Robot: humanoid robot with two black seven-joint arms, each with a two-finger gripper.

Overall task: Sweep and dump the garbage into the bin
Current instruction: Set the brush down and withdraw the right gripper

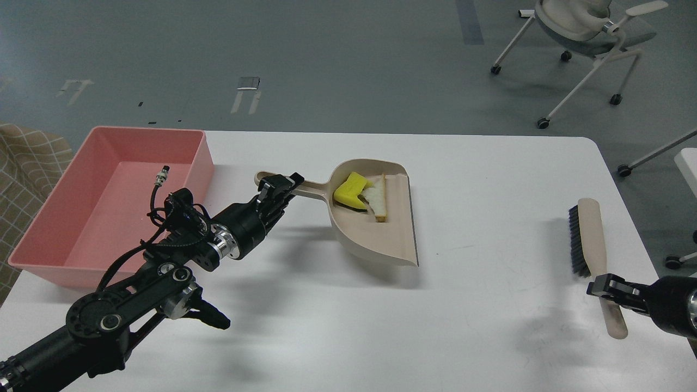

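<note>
My left gripper (279, 188) is shut on the handle of the beige dustpan (375, 234) and holds it lifted above the white table. In the pan lie the garbage: a yellow notched chunk (348, 190) and a white bread slice (377, 198) with tan crust. The pink bin (81, 239) stands at the table's left, to the left of the pan. My right gripper (612, 288) is shut on the handle of the beige brush (591, 239) with black bristles, near the table's right front edge.
The white table (490, 179) has a rounded far right corner. White office chairs (588, 32) stand on the grey floor behind at the right. A checked cloth (27, 158) lies left of the bin.
</note>
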